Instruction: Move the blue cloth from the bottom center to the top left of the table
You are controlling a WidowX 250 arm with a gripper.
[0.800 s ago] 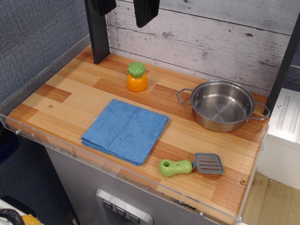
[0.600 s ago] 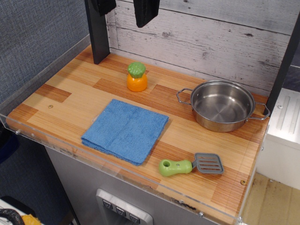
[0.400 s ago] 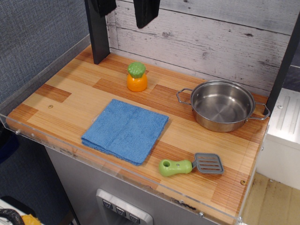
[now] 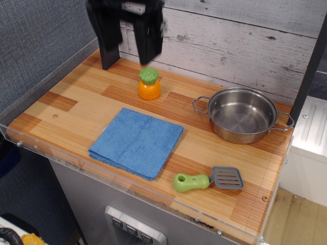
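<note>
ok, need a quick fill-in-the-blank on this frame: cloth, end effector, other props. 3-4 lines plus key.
1. The blue cloth lies flat on the table, and nothing ____ it.
2. The end effector hangs open above the table's back ____ corner.
3. The steel pot is ____ inside.
4. The spatula has a ____ handle.

Missing words: grips; left; empty; green

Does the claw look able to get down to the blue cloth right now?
Probably yes: the claw hangs open above the table's back; the blue cloth lies flat and uncovered.
</note>
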